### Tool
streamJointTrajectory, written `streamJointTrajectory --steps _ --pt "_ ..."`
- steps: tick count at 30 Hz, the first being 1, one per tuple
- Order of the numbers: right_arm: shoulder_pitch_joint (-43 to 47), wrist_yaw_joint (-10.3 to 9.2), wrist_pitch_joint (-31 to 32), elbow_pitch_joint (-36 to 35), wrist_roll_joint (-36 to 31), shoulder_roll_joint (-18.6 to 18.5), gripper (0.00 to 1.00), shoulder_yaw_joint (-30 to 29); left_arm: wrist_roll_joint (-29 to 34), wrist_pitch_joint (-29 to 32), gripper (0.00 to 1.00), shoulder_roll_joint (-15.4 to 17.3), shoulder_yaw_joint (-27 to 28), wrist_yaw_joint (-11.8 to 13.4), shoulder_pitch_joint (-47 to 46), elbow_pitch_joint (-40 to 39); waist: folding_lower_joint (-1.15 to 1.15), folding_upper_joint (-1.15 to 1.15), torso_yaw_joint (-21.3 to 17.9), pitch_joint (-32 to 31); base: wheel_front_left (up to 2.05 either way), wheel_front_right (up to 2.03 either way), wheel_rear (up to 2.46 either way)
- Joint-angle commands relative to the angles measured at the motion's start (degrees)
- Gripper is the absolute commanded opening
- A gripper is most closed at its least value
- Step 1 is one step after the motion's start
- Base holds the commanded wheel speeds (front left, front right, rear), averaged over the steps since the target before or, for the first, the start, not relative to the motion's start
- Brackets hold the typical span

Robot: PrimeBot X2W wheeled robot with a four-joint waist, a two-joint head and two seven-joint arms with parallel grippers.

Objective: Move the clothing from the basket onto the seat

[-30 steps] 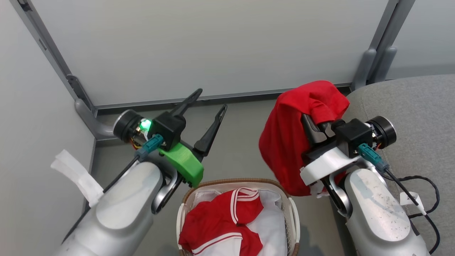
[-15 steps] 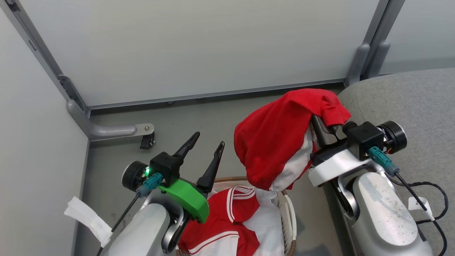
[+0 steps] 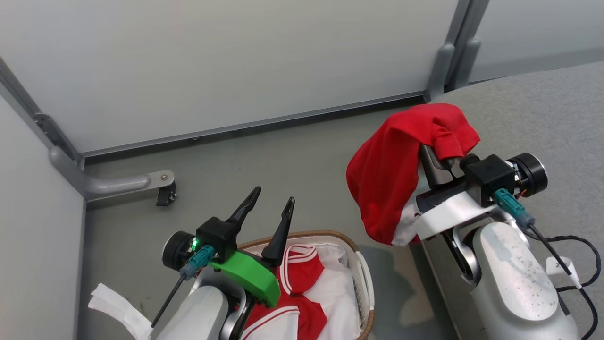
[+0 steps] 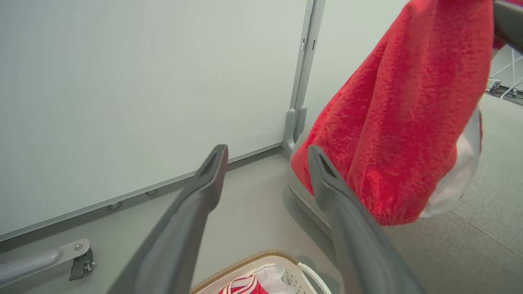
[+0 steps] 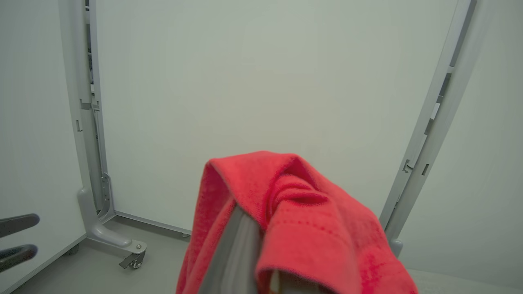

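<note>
Lowered toward the basket (image 3: 330,236), left tool (image 3: 273,196) gapes empty; right tool (image 3: 432,156) clenches a red garment (image 3: 387,174), seat (image 3: 542,108) to its right.

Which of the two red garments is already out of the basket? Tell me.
The raised garment, hanging from the right gripper's shut jaws; the white-striped garment lies in the basket.

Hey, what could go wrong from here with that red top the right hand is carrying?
1. The held garment hangs from the right hand mostly over the floor beside the seat; released here, it would probably miss the seat.
2. It is draped over the shut hand rather than dangling free, so it may cling when the hand opens.
</note>
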Motion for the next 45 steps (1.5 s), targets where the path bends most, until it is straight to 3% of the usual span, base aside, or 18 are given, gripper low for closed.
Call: streamJointTrajectory --steps 1,11,19,27,38,45 --pt "-0.71 -0.06 -0.12 -0.31 -0.57 -0.22 0.00 -0.18 0.53 -0.03 1.00 -0.28 0.08 -0.27 0.91 -0.22 0.00 0.00 -3.80 0.98 0.00 0.00 0.00" --pt "-1.24 -0.06 -0.12 -0.74 -1.50 -0.19 0.00 -2.48 0.63 -0.03 1.00 -0.80 -1.82 -0.24 0.40 -0.81 0.00 0.00 -13.16 3.31 0.00 0.00 0.00" --pt "-2.29 -0.06 -0.12 -0.99 -2.08 -0.13 0.00 -7.15 1.07 -0.03 1.00 -0.77 -2.94 -0.24 -1.04 -1.39 0.00 0.00 -15.61 5.56 0.00 0.00 0.00" --pt "-8.93 -0.07 -0.12 0.54 -4.17 -1.76 0.00 -12.71 1.66 -0.03 1.00 0.40 -4.70 -0.24 -3.55 -2.18 0.00 0.00 -13.74 10.27 0.00 0.00 0.00" --pt "-30.16 -0.07 -0.08 7.89 -7.21 -14.40 0.00 -21.07 3.85 -0.03 1.00 3.06 -9.23 -0.24 -10.80 -4.47 0.00 0.00 -7.56 22.71 0.00 0.00 0.00" --pt "-38.33 -0.07 -0.07 11.98 -10.80 -18.31 0.00 -30.21 4.61 -0.03 1.00 4.68 -10.22 -0.25 -14.40 -5.91 0.00 0.00 -4.92 29.61 0.00 0.00 0.00"
